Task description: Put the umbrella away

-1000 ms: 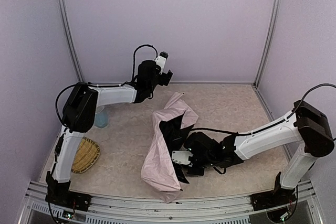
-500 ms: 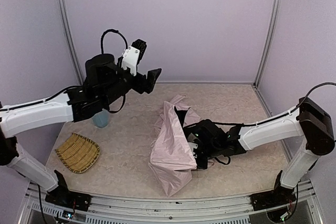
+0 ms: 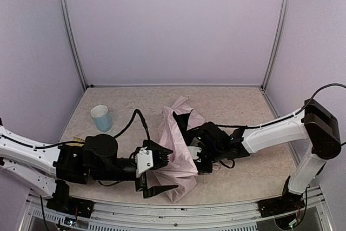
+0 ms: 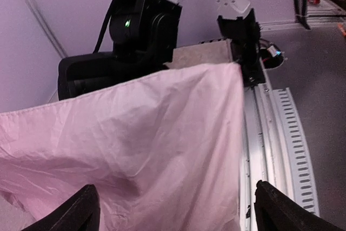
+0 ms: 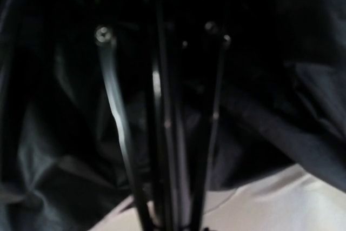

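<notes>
The umbrella [image 3: 175,147] lies half collapsed in the middle of the table, its pale pink canopy toward the front and its black underside facing right. My left gripper [image 3: 160,173] is open, raised at the front, with its jaws spread against the canopy's near side. In the left wrist view the pink canopy [image 4: 135,144] fills the space between my two black fingertips [image 4: 81,212]. My right gripper [image 3: 195,152] reaches into the black underside from the right. The right wrist view shows the thin black shaft and ribs [image 5: 167,133] running down to the gripper, with its fingers hidden.
A light blue cup [image 3: 101,118] stands at the back left. A woven basket [image 3: 79,140] is mostly hidden under my left arm. The metal rail [image 3: 216,216] runs along the table's front edge, just below the canopy; it also shows in the left wrist view [image 4: 270,133].
My left arm has swung from the back to the front, its open gripper now against the canopy. The right gripper has shifted the umbrella slightly, folding the canopy more upright.
</notes>
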`<action>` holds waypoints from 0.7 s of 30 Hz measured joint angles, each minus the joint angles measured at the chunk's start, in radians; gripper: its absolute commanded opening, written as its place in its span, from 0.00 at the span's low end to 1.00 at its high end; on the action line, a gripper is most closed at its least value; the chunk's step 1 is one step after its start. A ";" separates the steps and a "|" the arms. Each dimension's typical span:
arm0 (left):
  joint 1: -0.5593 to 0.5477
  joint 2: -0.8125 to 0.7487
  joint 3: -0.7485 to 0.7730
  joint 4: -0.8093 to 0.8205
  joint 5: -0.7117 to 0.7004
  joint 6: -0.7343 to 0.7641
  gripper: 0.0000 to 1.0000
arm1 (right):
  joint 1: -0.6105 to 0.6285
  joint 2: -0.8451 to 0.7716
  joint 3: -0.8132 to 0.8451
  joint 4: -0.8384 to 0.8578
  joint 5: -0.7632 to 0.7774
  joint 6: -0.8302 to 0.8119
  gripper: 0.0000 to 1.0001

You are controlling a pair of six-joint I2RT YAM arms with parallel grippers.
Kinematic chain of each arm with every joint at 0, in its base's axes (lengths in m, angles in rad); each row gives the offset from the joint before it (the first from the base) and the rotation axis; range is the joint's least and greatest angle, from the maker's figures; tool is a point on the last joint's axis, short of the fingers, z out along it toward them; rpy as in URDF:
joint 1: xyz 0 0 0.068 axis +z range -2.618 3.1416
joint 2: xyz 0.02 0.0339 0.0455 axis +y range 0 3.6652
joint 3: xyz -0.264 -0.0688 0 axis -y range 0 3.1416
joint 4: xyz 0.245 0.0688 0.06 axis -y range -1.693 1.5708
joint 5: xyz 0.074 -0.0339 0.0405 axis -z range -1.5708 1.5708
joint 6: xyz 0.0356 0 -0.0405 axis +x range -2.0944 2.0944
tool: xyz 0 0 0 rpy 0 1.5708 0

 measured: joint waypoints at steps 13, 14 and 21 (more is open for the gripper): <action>0.087 0.032 -0.060 0.123 -0.211 0.086 0.00 | -0.001 0.012 0.020 0.002 0.000 0.075 1.00; 0.089 0.022 -0.073 0.122 -0.198 0.077 0.00 | -0.001 0.008 0.019 0.003 0.001 0.085 1.00; 0.095 -0.050 -0.141 0.115 -0.132 0.039 0.00 | -0.001 -0.128 -0.032 0.019 -0.069 0.198 1.00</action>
